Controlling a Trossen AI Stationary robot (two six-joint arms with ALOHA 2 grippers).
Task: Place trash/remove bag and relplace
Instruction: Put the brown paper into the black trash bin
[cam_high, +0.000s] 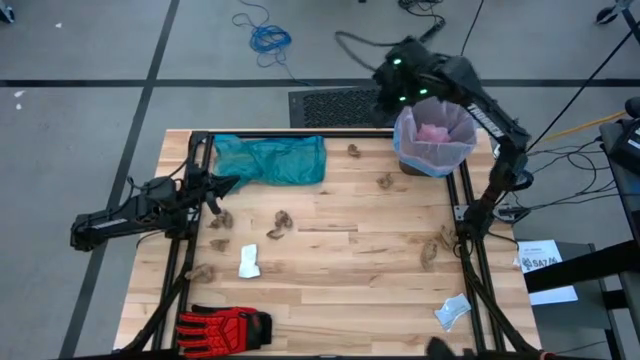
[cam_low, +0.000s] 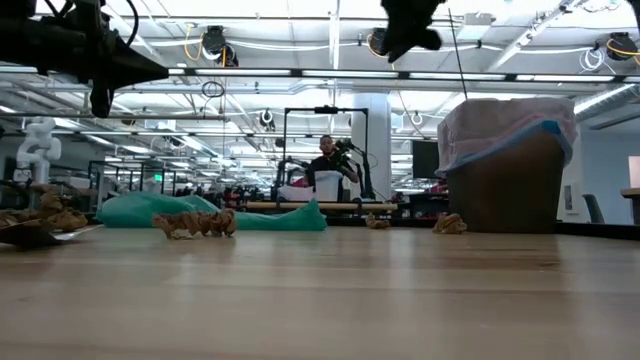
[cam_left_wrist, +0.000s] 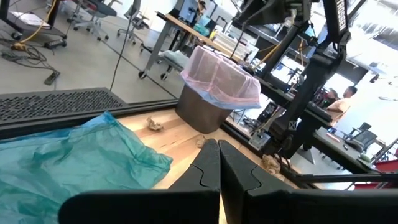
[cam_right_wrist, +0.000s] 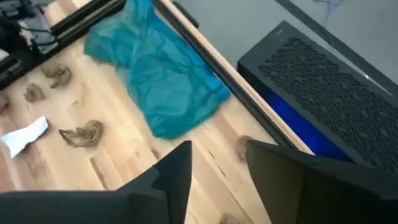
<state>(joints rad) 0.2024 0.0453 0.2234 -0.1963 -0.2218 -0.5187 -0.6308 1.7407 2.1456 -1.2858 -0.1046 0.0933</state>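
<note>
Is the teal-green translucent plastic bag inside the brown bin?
No, the teal-green translucent plastic bag lies flat on the wooden table, apart from the brown bin.

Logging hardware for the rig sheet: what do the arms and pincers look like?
Both arms are dark, near black. The right arm carries white lettering along its link and green lights near the wrist. The left pincer has matte black fingers with notched inner edges; the right pincer has broad flat black fingers.

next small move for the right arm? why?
Probably lower the right gripper toward the crumpled paper between the teal bag and the bin. It is moving, part open, left of the bin near the table's back edge, holding nothing; the pink liner is still folded over the rim. The left gripper sits shut near the teal bag, with crumpled paper still scattered on the table.
</note>
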